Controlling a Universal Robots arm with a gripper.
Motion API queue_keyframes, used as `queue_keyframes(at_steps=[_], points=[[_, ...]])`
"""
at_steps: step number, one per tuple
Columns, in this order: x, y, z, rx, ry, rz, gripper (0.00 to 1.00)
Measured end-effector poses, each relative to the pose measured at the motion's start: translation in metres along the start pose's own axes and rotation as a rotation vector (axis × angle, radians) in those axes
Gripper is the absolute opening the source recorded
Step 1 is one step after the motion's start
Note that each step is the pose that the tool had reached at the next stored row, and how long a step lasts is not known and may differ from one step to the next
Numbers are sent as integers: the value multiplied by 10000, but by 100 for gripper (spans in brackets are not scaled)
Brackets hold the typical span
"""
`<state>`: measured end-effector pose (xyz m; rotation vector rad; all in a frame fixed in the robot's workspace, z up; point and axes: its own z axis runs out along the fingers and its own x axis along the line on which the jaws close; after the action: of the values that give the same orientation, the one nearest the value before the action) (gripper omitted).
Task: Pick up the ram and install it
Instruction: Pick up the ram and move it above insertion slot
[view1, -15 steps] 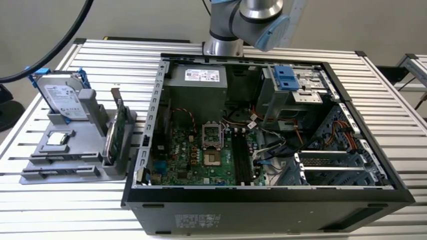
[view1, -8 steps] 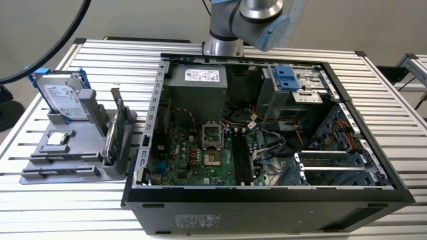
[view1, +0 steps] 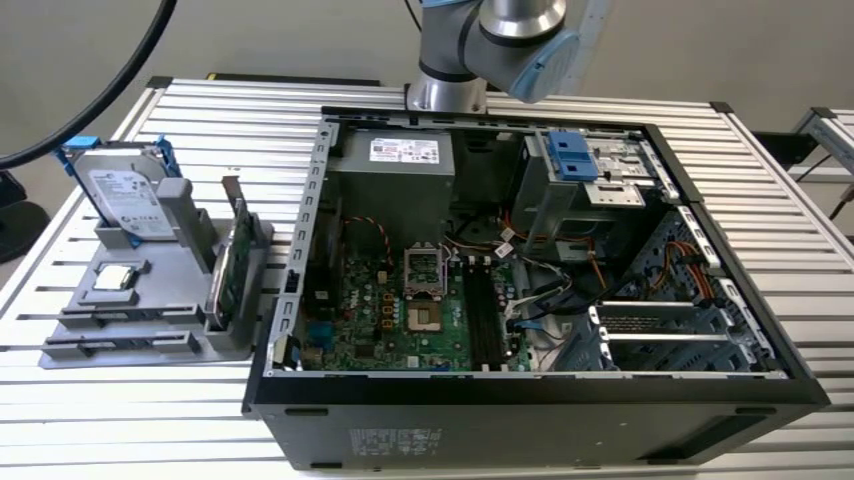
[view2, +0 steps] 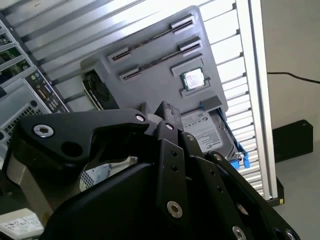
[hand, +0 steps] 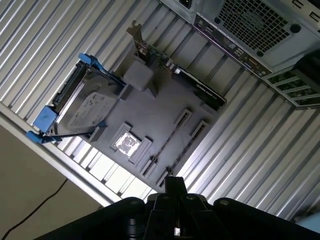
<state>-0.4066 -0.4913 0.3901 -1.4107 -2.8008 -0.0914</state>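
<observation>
The gripper (hand: 175, 186) hangs closed above the tray (hand: 160, 107), whose slots (hand: 182, 118) look filled; the ram still stands in it as thin strips, so probably before the pick, needing to go down and grasp a stick.

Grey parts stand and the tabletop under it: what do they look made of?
Stand: probably matte plastic, perhaps printed; uniform dull grey, blocky moulded slots, no glint. Tabletop: likely bare aluminium; silvery ribbed slats that catch bright reflections.
</observation>
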Motion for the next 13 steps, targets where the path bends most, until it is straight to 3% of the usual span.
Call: queue_keyframes(at_steps=[13], points=[[0,0,0,-13,-21,427,0]])
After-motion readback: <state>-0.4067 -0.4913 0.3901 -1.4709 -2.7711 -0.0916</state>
